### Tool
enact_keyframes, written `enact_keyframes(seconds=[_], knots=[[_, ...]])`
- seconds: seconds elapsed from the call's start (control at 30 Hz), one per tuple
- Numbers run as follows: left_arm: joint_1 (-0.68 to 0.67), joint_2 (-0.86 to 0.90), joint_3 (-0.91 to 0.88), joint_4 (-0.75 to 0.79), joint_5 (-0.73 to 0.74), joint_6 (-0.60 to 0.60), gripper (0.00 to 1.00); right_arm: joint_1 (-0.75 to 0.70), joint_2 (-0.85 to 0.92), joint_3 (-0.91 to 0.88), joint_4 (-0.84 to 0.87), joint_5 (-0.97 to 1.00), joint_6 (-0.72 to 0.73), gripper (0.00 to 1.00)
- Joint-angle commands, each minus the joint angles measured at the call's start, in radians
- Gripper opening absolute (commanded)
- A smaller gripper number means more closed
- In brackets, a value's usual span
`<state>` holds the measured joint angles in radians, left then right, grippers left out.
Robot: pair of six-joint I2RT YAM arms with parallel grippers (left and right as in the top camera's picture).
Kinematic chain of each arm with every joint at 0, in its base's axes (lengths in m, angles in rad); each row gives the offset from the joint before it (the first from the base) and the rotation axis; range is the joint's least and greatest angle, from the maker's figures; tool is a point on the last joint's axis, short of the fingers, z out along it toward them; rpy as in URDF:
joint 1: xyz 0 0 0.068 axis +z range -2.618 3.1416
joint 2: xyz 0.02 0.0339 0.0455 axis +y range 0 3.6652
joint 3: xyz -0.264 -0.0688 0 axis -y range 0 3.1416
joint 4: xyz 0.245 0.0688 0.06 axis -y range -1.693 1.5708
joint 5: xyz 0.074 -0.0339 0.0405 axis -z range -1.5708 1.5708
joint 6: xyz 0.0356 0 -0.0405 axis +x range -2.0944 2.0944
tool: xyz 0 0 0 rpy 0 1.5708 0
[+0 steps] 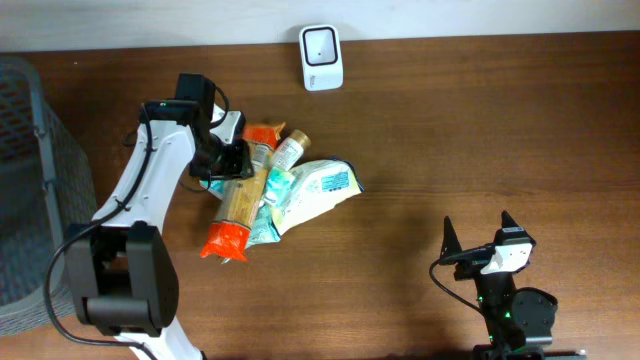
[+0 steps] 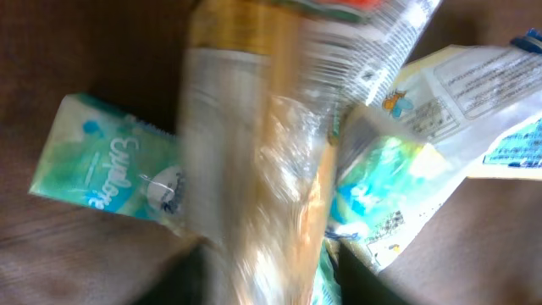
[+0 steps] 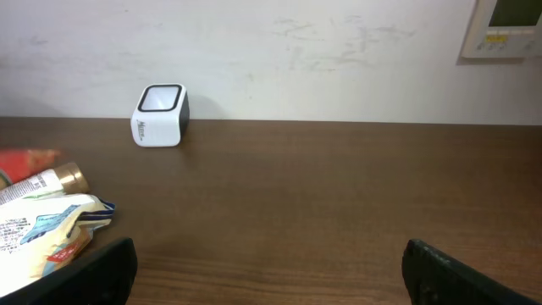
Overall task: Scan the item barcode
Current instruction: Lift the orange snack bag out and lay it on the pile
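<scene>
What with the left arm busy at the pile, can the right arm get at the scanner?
Probably yes: the right gripper is open and empty, and only bare table lies between it and the scanner, which sits far off.

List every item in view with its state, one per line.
scanner: upright, nothing held to it.
long pack: lying flat.
bottle: on its side.
white pouch: lying crumpled.
left gripper: at the long pack, grip unclear.
right gripper: open, empty.

Scanner (image 1: 321, 57) at the table's (image 1: 480, 130) far edge — packet pile (image 1: 300, 195) nearer and leftward, basket (image 1: 25, 150) off the left side.
</scene>
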<state>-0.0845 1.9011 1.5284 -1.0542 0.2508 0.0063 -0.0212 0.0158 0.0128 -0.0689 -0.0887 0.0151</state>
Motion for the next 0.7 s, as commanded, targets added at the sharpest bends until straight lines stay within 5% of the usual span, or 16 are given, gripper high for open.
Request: enact_keyframes(seconds=[0.0, 0.2, 0.3, 0.4, 0.67], knots=[[0.012, -0.070, 0.008, -0.002, 0.006, -0.022, 0.99, -0.005, -0.008, -0.007, -0.003, -0.005, 0.000, 0.98], [0.231, -0.355, 0.008, -0.040, -0.086, -0.022, 0.99, -0.005, -0.008, -0.007, -0.003, -0.005, 0.000, 0.99], [0.320, -0.442, 0.008, -0.090, -0.264, -0.010, 0.99, -0.005, -0.008, -0.007, -0.002, -0.005, 0.000, 0.99], [0.394, -0.447, 0.007, -0.164, -0.424, 0.051, 0.99, -0.005, -0.008, -0.007, -0.003, -0.005, 0.000, 0.99], [0.482, -0.448, 0.007, -0.192, -0.462, 0.105, 0.99, -0.005, -0.008, -0.007, -0.003, -0.005, 0.000, 0.99]])
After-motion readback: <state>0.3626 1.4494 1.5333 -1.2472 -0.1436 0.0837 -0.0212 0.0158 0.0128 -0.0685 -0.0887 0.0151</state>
